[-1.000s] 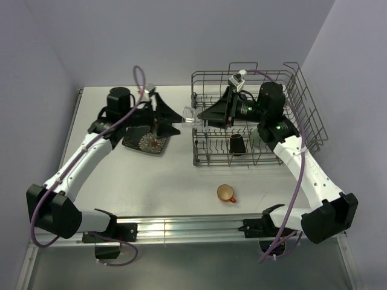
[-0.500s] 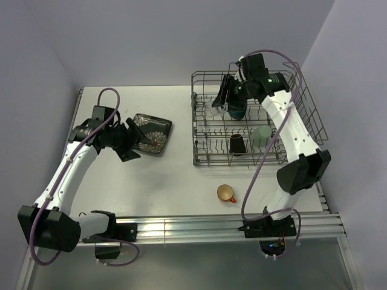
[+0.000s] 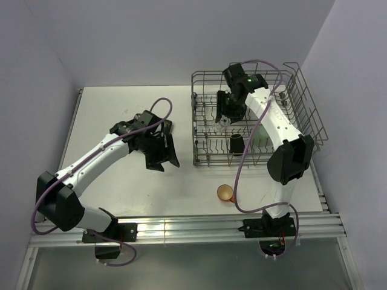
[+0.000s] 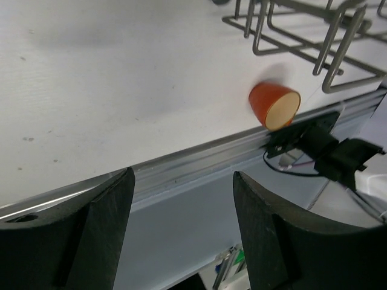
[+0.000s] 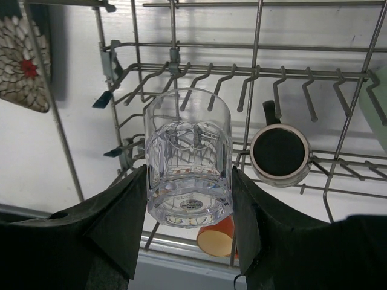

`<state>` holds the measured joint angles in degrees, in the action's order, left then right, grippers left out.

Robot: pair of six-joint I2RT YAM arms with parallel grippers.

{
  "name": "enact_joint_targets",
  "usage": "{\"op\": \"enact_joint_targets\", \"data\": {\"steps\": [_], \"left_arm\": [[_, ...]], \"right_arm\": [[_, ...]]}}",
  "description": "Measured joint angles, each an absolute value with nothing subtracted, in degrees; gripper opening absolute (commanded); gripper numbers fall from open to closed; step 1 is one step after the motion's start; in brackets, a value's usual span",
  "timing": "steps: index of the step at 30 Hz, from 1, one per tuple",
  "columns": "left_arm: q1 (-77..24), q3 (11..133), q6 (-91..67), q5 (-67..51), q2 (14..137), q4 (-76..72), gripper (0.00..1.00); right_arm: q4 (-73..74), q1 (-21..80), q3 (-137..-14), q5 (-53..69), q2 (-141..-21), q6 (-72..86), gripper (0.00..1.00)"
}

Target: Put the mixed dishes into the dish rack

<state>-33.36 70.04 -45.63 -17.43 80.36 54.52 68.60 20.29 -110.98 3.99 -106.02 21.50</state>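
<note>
Glass (image 5: 188, 160): clear tumbler caught between the two dark fingers of the right gripper (image 5: 188, 181), one finger on each side wall, its thick faceted base at the lower end in the wrist view.
Glass position: inside the dish rack (image 3: 208, 151), over the rows of upright tines near its left wall. Whether it touches the wires cannot be told.
Right jaws: drawn in to the width of the glass and gripping it.
Left gripper (image 4: 181, 181): jaws spread wide with nothing between them, poised over the white table (image 4: 121, 78) to the left of the rack.
Orange mug (image 4: 275, 106): on the table just outside the rack's front side, near the table's front rail. It lies beyond the left fingers and off to their right, well apart from them.
Brown mug (image 5: 279, 154): seated in the rack's front row, just beside the held glass but apart from it.
Plate (image 5: 24, 66): flower-patterned, on the table outside the rack's left wall. Only a corner shows in the right wrist view.
Green cup (image 5: 380, 115): a pale sliver at the right edge of the right wrist view, inside the rack.
</note>
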Motion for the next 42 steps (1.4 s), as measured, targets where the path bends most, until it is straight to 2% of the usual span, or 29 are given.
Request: {"op": "enact_joint_targets", "data": {"steps": [7, 8, 9, 10, 11, 12, 13, 14, 22, 26, 29, 35, 42], "left_arm": [[-36.9, 72.4, -43.8, -18.7, 84.2, 54.5, 0.71], [-37.3, 72.8, -43.7, -18.7, 84.4, 54.5, 0.71], [-37.7, 73.3, -43.5, -18.8, 84.6, 54.5, 0.71], [-38.3, 73.7, -43.3, -18.8, 84.9, 54.5, 0.71], [-38.9, 74.1, -43.1, -18.9, 85.3, 54.5, 0.71], [-39.7, 74.8, -42.8, -18.9, 85.8, 54.7, 0.71], [-40.4, 75.5, -42.6, -19.0, 86.5, 54.7, 0.71], [-41.3, 76.3, -42.3, -19.0, 87.2, 54.8, 0.71], [-48.9, 82.5, -40.2, -18.8, 96.8, 53.7, 0.68], [-51.0, 84.8, -39.7, -18.7, 102.5, 53.0, 0.65], [-52.8, 87.9, -40.0, -17.5, 106.4, 53.3, 0.63], [-54.8, 90.4, -41.4, -16.6, 108.6, 53.8, 0.61], [-58.0, 91.0, -44.4, -15.0, 109.6, 50.7, 0.6]], "right_arm": [[68.0, 22.3, -111.0, -0.7, -111.4, 21.1, 0.0], [67.8, 22.8, -111.0, -1.6, -112.3, 21.0, 0.03], [67.6, 23.2, -111.0, -2.3, -113.0, 20.9, 0.11], [67.3, 23.6, -110.9, -3.0, -113.8, 20.9, 0.25], [66.7, 23.8, -110.6, -3.6, -114.3, 20.7, 0.57], [66.5, 24.0, -110.3, -3.9, -114.6, 20.6, 0.74], [66.4, 24.3, -110.1, -4.3, -114.8, 20.4, 0.97], [66.3, 24.5, -110.0, -4.6, -114.9, 20.6, 1.0], [65.6, 24.7, -107.2, -7.1, -109.3, 20.1, 1.0], [66.6, 24.6, -104.0, -9.7, -96.2, 20.6, 1.0], [67.1, 23.7, -100.5, -11.1, -81.6, 21.9, 1.0], [69.8, 18.7, -96.0, -11.0, -56.6, 25.6, 1.0], [72.0, 18.1, -91.3, -8.0, -48.5, 28.8, 1.0]]}}
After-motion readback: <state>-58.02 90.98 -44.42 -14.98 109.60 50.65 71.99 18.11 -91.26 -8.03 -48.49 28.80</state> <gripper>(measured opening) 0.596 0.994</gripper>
